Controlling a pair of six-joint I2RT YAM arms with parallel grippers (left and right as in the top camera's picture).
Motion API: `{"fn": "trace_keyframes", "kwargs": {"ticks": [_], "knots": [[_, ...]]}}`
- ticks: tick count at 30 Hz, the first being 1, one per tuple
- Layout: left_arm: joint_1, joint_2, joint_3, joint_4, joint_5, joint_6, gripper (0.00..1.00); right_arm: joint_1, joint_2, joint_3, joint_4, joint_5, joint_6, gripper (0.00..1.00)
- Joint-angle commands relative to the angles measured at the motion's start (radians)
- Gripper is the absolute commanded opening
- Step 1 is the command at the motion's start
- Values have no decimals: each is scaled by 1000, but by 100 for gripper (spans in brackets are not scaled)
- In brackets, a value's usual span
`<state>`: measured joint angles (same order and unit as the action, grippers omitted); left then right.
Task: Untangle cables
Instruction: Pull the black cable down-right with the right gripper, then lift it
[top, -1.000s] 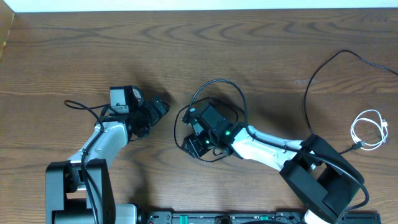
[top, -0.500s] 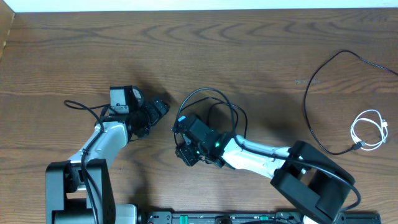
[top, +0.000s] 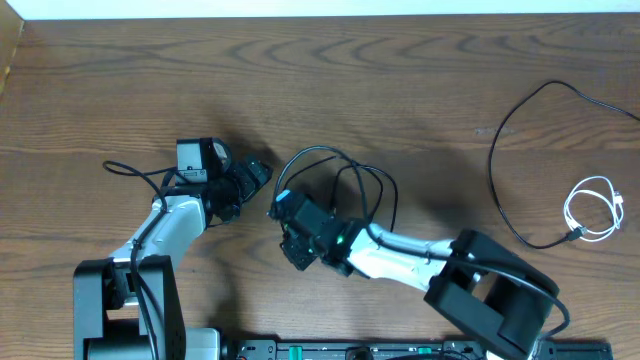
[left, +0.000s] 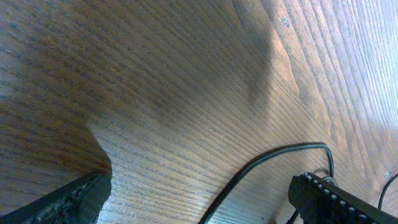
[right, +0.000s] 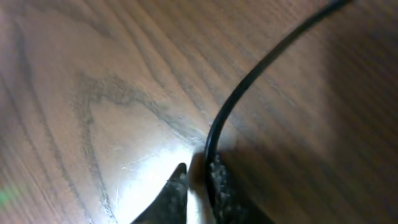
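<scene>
Obs: left end effector (left: 202, 198) has its fingers spread wide, low over the brown wooden counter (top: 400, 80). The right end effector (right: 198, 179) is pinching the thin black looped cable (top: 345, 165) near counter centre. The long black cable (top: 493, 150) and the short white coiled cable (top: 590, 205) lie at 3 o'clock.

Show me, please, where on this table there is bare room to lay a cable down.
The far strip of the table is bare, as is the stretch between the looped black cable and the long black cable. It is crowded around the left tool and right tool and by the white cable.
</scene>
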<state>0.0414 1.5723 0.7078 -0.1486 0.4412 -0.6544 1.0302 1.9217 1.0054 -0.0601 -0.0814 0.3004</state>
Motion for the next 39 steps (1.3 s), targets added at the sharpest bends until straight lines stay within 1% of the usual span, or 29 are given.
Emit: {"fn": "trace_keyframes", "kwargs": {"ticks": [1,3,4,5,6,7,11,13,18,22,27,35,39], "knots": [[2,1,5,-6,-39,6,98,56,59,-27,-29,124,-23,12],[2,1,5,-6,-39,6,98,76,59,-27,-29,169,-25,22],[2,1,5,-6,-39,6,98,79,59,-27,-30,179,-25,22],[2,1,5,-6,-39,6,98,82,59,-27,-30,181,-26,17],[2,1,5,-6,-39,6,98,82,59,-27,-30,181,-28,5],[2,1,5,-6,-39,6,98,82,59,-27,-30,181,-28,1],[2,1,5,-6,-39,6,98,79,48,-24,-24,180,-37,1],[2,1,5,-6,-39,6,98,63,8,-23,-34,179,-39,1],[2,1,5,-6,-39,6,98,-5,-167,-23,-73,99,-55,1],[2,1,5,-6,-39,6,98,-73,-300,-23,-109,71,-55,1],[2,1,5,-6,-39,6,98,-150,-401,-23,-185,64,-56,1],[2,1,5,-6,-39,6,98,-305,-432,-23,-323,66,-73,1],[2,1,5,-6,-39,6,98,-343,-433,-24,-354,5,-80,1]]}}
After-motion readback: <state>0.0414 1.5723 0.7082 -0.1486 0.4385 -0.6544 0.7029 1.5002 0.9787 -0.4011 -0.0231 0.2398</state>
